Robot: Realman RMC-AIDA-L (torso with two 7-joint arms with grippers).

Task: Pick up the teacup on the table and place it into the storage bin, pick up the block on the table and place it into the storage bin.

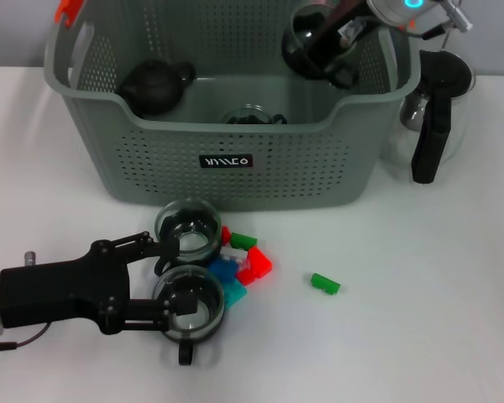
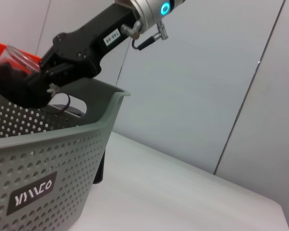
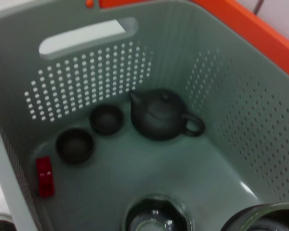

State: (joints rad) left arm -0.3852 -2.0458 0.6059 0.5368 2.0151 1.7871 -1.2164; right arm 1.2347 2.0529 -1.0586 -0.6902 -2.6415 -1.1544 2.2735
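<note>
The white bench [image 1: 420,319] carries everything, and the storage bin [image 1: 235,159] sits at its far middle, so I place the rest against the bin. Inside it already lie a dark teapot [image 3: 159,115], two small dark cups [image 3: 106,119] beside the teapot, a red block [image 3: 44,175] against one wall and a glass cup [image 3: 154,219] near the front wall, so part of the job looks done. Just outside the bin's right end stands a glass pitcher [image 1: 433,117] with a black handle. The right gripper [image 1: 323,54] hangs over the bin's right rear corner, its jaws clamped on a dark-bottomed glass teacup [image 1: 307,38] that sits above the rim and is not yet let go; by my reading this cup is mid-delivery. In front of the bin's label, on the bench, two more glass teacups wait: the farther teacup [image 1: 187,228] close to the bin wall and the nearer teacup [image 1: 189,304] in front of it. The left gripper [image 1: 164,281] reaches in low from the left, its jaws apart, one alongside each cup, gripping neither as far as I can judge. Beside those cups lies a cluster of blocks [image 1: 244,264], red, green and teal, and a lone green block [image 1: 325,284] sits further right, all still to be binned
</note>
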